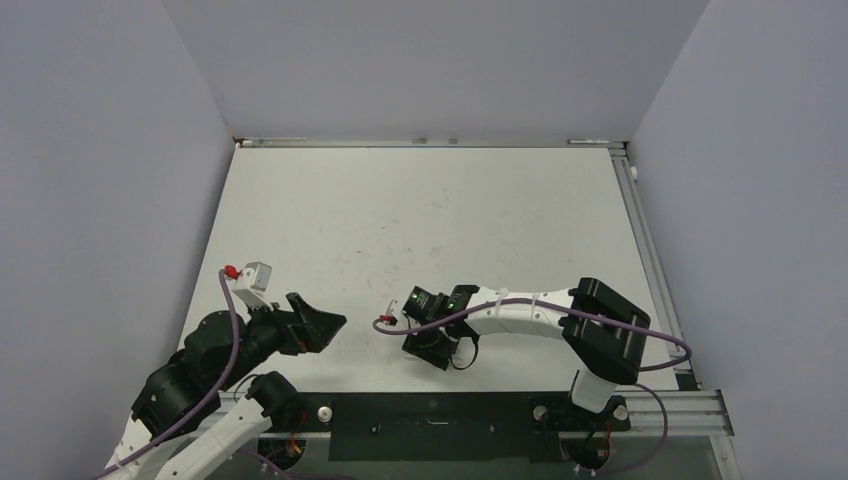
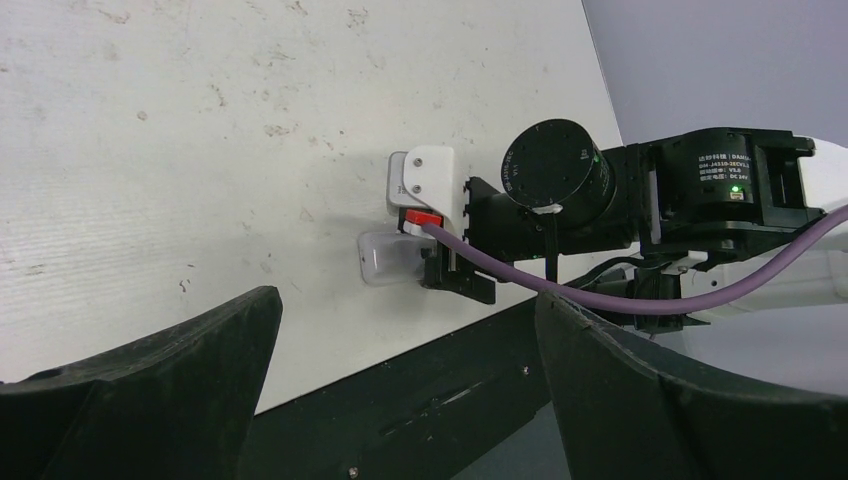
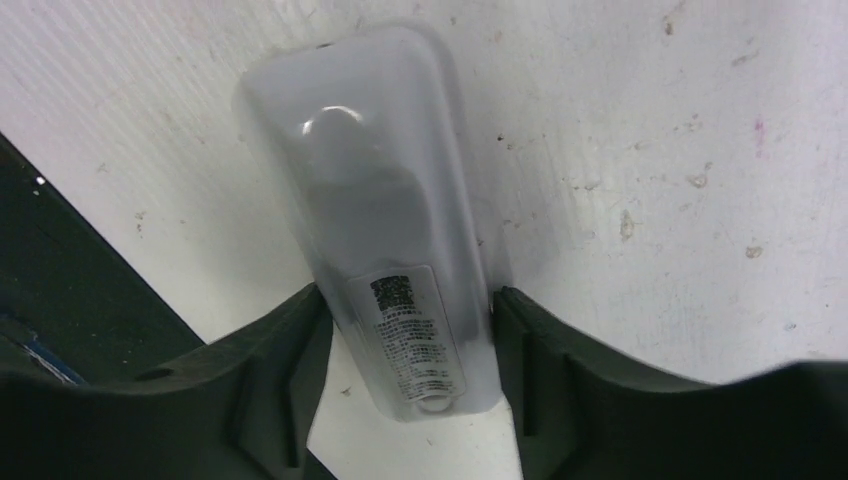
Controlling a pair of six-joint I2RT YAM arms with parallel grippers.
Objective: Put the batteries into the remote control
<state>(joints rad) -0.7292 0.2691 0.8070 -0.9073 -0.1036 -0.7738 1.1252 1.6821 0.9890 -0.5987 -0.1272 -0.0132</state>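
The remote control (image 3: 370, 200) lies back up on the white table near its front edge, a printed label on its near end. My right gripper (image 3: 408, 300) reaches down over it, one dark finger against each long side. From the left wrist view only the remote control's end (image 2: 385, 258) pokes out beneath the right gripper (image 1: 430, 345). My left gripper (image 1: 325, 325) hovers to the left, apart from it, open and with nothing between its fingers (image 2: 180, 380). The batteries are out of view.
A black strip (image 1: 440, 425) runs along the table's near edge just in front of the remote. A purple cable (image 2: 600, 295) loops off the right wrist. An aluminium rail (image 1: 650, 250) borders the table's right side, and grey walls close in on three sides.
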